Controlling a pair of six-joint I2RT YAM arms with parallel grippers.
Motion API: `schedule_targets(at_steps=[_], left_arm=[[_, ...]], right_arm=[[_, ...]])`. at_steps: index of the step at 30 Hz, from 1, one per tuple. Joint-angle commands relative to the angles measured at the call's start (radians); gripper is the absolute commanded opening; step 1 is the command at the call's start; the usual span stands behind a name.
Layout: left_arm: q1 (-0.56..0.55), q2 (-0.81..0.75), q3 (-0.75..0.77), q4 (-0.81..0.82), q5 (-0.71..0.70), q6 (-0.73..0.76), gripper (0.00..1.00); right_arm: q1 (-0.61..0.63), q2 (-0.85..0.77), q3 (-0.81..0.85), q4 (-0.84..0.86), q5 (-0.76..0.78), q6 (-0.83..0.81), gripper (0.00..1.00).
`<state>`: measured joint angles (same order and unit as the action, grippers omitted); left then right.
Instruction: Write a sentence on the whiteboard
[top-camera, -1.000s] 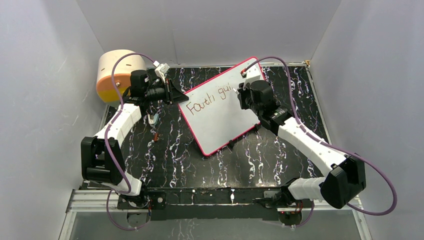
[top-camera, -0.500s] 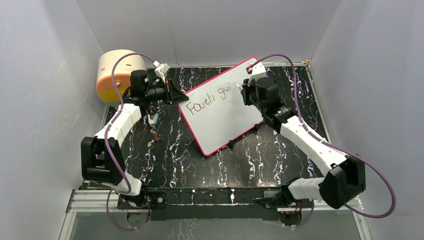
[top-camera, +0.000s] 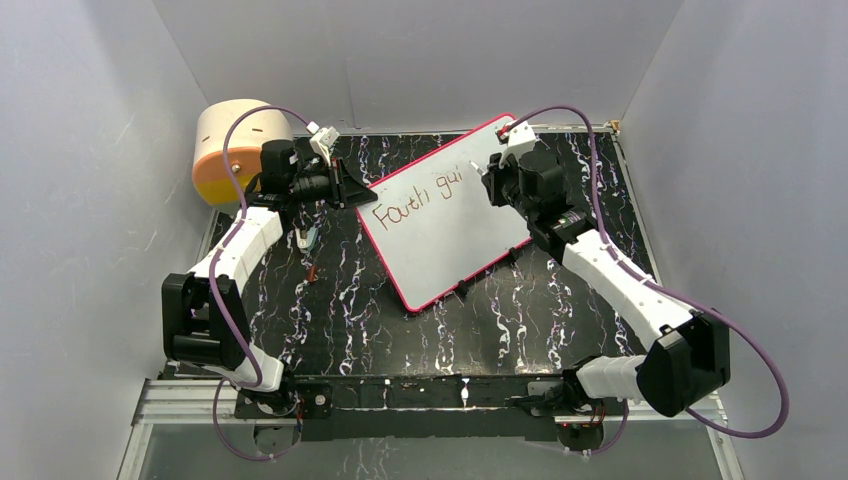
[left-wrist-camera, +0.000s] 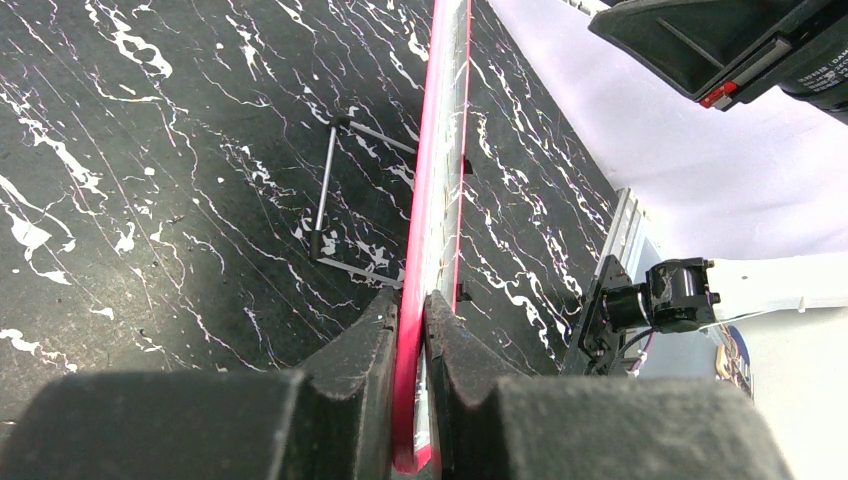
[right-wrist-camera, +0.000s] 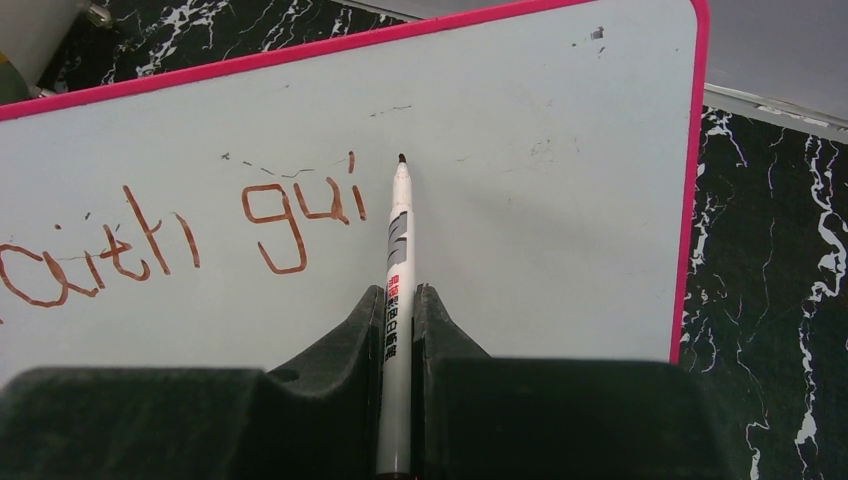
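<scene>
The whiteboard (top-camera: 440, 230), white with a pink-red frame, lies tilted on the black marbled table. It bears brownish-red writing (top-camera: 415, 203) reading "Faith gui", also seen in the right wrist view (right-wrist-camera: 290, 215). My left gripper (top-camera: 352, 190) is shut on the board's left edge; in the left wrist view the red frame (left-wrist-camera: 425, 220) runs between the fingers (left-wrist-camera: 365, 350). My right gripper (top-camera: 495, 172) is shut on a white marker (right-wrist-camera: 397, 260). Its tip (right-wrist-camera: 401, 158) is just right of the "i", at or close above the board (right-wrist-camera: 540, 250).
A round tan-and-orange drum (top-camera: 235, 148) stands at the back left against the wall. Small bits lie on the table (top-camera: 340, 310) left of the board, a pale one (top-camera: 308, 238) and a reddish one (top-camera: 313, 271). A wire stand (left-wrist-camera: 335, 190) shows behind the board. Grey walls enclose the table.
My right gripper has moved only slightly and risen a little with the marker, near the end of the "gui". The left gripper and the board have not moved.
</scene>
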<state>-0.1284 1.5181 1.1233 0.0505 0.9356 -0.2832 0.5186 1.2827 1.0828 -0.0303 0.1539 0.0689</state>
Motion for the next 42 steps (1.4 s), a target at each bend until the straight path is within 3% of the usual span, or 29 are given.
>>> schedule_targets(at_steps=[1,42], left_arm=[[-0.023,0.039,-0.006,-0.092,-0.087,0.051,0.00],[-0.023,0.048,-0.006,-0.093,-0.085,0.052,0.00]], right_arm=[[-0.005,0.003,0.005,0.056,-0.022,-0.024,0.00],[-0.006,0.070,0.033,0.058,-0.061,-0.025,0.00]])
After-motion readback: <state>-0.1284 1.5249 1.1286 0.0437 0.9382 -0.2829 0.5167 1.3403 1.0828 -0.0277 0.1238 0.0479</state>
